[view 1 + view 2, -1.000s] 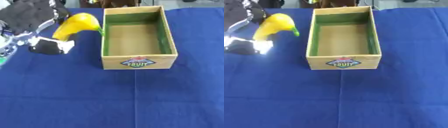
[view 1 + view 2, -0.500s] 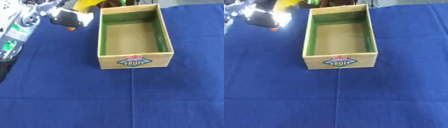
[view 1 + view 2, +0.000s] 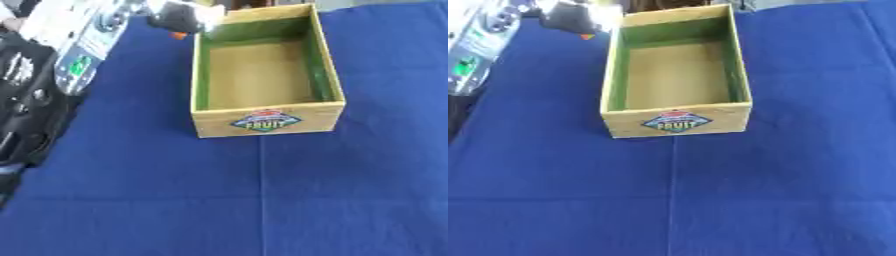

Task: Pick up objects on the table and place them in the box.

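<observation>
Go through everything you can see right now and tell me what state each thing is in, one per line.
box: upright on the cloth, open top, nothing visible inside.
left hand: raised at the box's far left corner; fingers not readable.
blue cloth: spread flat, with a crease running toward the camera.
right hand: not in view.

Lighting was bright and even, pretty soft overall. The robot hand was motion-blurred with white glare, and the box threw only a faint shadow on the table.

Blue cloth with crossed fold creases
</observation>
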Robot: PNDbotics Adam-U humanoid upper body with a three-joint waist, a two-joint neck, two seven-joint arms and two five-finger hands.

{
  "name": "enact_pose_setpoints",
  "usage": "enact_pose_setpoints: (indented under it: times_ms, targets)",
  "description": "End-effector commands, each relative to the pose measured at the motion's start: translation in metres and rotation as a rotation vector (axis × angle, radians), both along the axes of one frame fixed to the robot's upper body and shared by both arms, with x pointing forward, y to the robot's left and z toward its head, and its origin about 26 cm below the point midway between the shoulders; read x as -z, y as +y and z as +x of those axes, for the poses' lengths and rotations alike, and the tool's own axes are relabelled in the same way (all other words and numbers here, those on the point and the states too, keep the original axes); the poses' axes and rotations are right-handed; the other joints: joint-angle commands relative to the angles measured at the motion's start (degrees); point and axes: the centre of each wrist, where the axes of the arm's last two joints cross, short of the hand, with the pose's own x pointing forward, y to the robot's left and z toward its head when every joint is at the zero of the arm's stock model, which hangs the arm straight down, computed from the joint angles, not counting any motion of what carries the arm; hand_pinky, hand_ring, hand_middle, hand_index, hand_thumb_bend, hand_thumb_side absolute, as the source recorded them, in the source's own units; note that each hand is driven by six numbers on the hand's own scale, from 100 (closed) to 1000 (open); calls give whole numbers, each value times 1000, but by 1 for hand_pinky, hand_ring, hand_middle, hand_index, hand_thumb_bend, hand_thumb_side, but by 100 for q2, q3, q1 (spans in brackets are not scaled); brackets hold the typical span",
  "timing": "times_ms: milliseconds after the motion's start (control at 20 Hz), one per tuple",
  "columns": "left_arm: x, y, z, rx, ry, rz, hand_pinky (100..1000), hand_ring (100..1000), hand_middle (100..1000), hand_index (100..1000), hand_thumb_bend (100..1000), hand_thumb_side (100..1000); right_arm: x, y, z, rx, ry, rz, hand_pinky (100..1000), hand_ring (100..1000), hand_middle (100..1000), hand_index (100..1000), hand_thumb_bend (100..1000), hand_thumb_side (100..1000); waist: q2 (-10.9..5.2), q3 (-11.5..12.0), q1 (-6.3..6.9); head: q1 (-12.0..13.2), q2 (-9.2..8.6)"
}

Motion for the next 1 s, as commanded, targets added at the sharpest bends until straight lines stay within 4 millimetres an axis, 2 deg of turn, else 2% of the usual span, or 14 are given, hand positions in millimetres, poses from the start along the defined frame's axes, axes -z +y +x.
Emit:
enact_pose_setpoints:
  times_ms: [50,200,300,450,700,750,800,1000]
  targets:
    - [-11,3,2,-3,-46,-4,379,517,473,677,100,642,-10,-1,-3,-4,-28,-28,797,746,746,920,100,1000,-121,-5,-25,25,-59]
    - [-10,2,5,0,-47,-9,388,517,475,679,100,644,-11,0,-3,-8,-31,-28,797,746,745,920,100,1000,-92,-37,-26,45,-87]
    - [-9,-5,11,11,-30,-32,392,518,475,680,100,642,-14,3,-2,-25,-43,-29,797,746,745,921,100,1000,-9,-181,1,117,-168]
    - [0,-14,23,17,5,-39,403,523,481,685,100,643,-15,4,-1,-33,-48,-28,797,746,745,921,100,1000,30,-250,22,121,-204]
    - [18,-14,45,18,55,-50,447,547,496,699,100,647,-16,6,-1,-41,-51,-24,797,746,744,921,100,1000,65,-325,42,137,-236]
    - [22,-14,49,25,66,-59,455,552,499,702,143,635,-16,6,-1,-44,-52,-23,797,746,744,921,100,1000,72,-343,47,139,-242]
    - [25,-14,52,31,74,-66,457,554,501,702,105,648,-16,6,0,-46,-52,-23,797,746,744,921,100,1000,78,-357,50,141,-248]
    - [37,-17,63,37,86,-59,474,567,513,711,113,653,-16,8,0,-53,-49,-21,797,746,743,921,100,1000,108,-396,50,164,-272]
